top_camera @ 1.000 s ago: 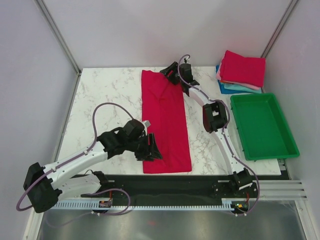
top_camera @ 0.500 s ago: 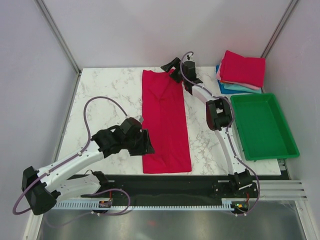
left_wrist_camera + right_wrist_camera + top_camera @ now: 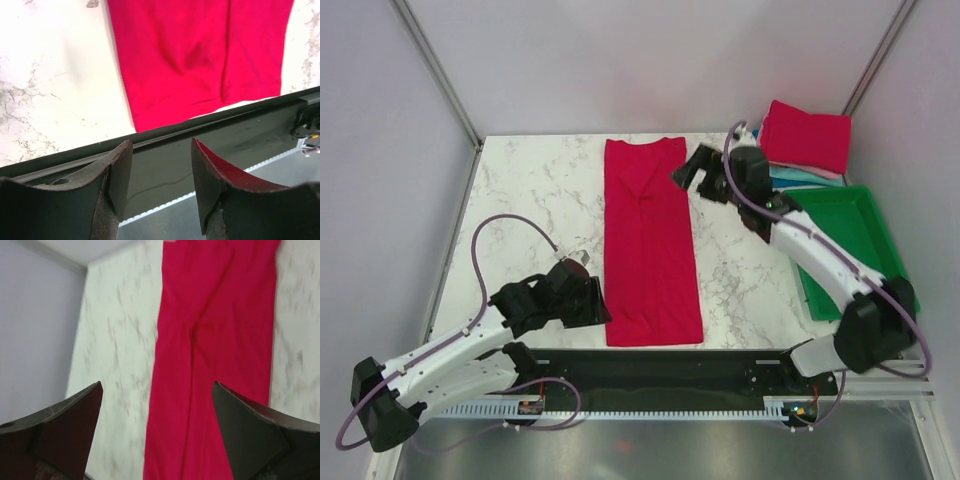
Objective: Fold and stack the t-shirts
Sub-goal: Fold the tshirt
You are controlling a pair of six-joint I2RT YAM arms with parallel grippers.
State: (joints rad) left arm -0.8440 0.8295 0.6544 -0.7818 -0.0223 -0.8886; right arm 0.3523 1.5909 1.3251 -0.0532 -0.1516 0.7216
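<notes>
— Where's the red shirt [image 3: 650,245]?
— Flat in a long strip down the middle of the bench [image 3: 535,190]. The folded stack [image 3: 807,140] sits at the far right corner.
— Holding anything?
— No. The left fingers [image 3: 117,170] are apart at the near edge, and the right fingers [image 3: 75,425] are spread wide by the shirt's far end.
</notes>
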